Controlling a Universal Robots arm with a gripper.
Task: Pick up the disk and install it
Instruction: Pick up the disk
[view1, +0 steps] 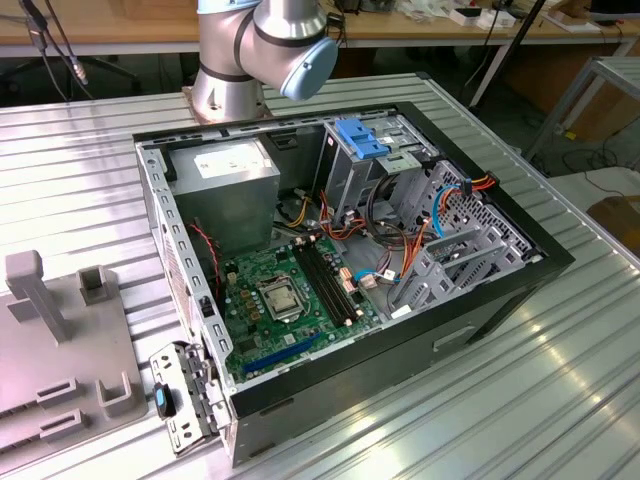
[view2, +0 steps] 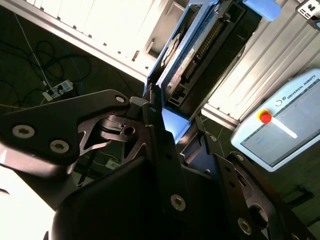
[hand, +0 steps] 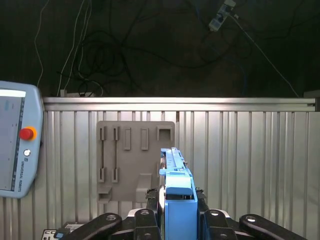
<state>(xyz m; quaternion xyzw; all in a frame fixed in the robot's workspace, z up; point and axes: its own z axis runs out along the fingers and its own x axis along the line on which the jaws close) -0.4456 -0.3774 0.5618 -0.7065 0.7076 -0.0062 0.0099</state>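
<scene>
The disk (hand: 177, 187), a dark slab framed by bright blue rails, is clamped edge-on between my black fingers (hand: 149, 212), so my gripper (hand: 177, 202) is shut on it. It hangs above the ribbed metal table, over the near edge of a grey fixture plate (hand: 132, 155). In the second wrist view the disk (view2: 192, 55) runs away from the gripper (view2: 170, 120), showing its connector side and blue rail. The open computer case (view1: 480, 310) lies on its side on the table, its drive cage (view1: 380, 160) at the back.
A light-blue bracket (view1: 362, 138) sits on top of the drive cage. Cables (view1: 400, 250) and the motherboard (view1: 290, 300) fill the case. A teach pendant (hand: 15, 140) lies on the table beside the fixture plate (view1: 60, 350). The arm's base (view1: 255, 60) stands behind the case.
</scene>
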